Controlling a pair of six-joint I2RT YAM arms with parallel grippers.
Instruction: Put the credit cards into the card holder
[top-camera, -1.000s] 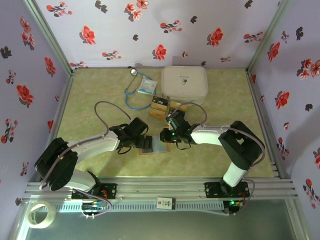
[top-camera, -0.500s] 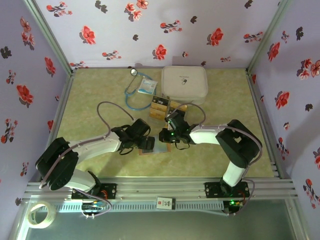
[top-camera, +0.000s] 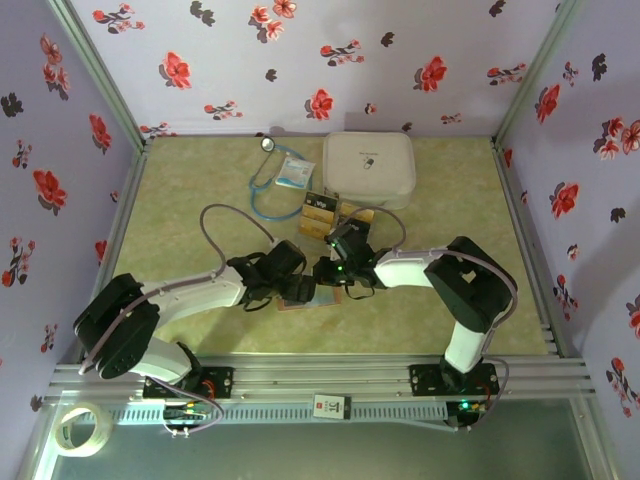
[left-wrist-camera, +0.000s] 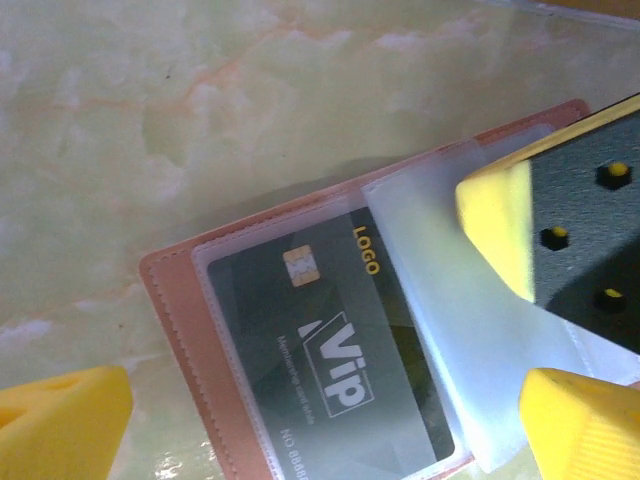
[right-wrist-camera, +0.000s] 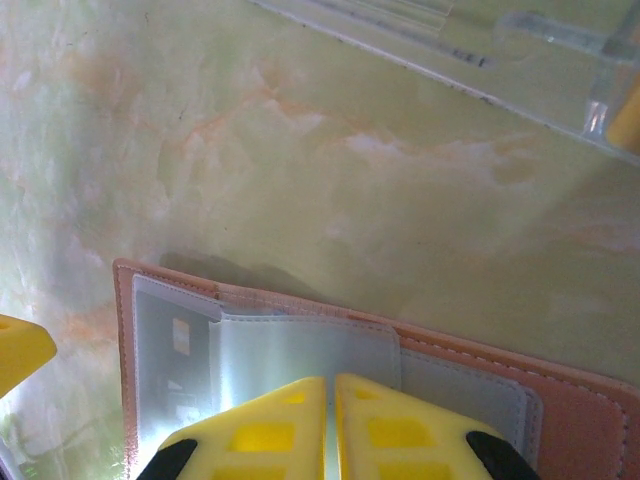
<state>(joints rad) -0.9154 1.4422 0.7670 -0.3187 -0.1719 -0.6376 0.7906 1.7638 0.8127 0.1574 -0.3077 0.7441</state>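
The pinkish-brown card holder (left-wrist-camera: 185, 340) lies open on the table (top-camera: 180, 220), between both grippers (top-camera: 304, 298). A black VIP credit card (left-wrist-camera: 340, 360) sits inside its left clear pocket. My left gripper (left-wrist-camera: 320, 440) is open and straddles the holder, one yellow fingertip (left-wrist-camera: 60, 420) off its left side. My right gripper (right-wrist-camera: 330, 420) is shut on a loose clear pocket leaf (right-wrist-camera: 300, 350) of the card holder (right-wrist-camera: 560, 400); its finger (left-wrist-camera: 560, 230) also reaches in from the right in the left wrist view. More black and gold credit cards (top-camera: 318, 218) stand just behind the grippers.
A large white rounded case (top-camera: 368, 168) sits at the back, with a white-blue packet (top-camera: 294, 172) and a stethoscope (top-camera: 262, 192) to its left. A clear plastic stand (right-wrist-camera: 450, 30) holds the spare cards. Flowered walls close in three sides. A tape roll (top-camera: 80, 428) lies beyond the front rail.
Both arms have edged closer together over the card holder. The right gripper shifted slightly left with the clear leaf in it. The left gripper stayed open.
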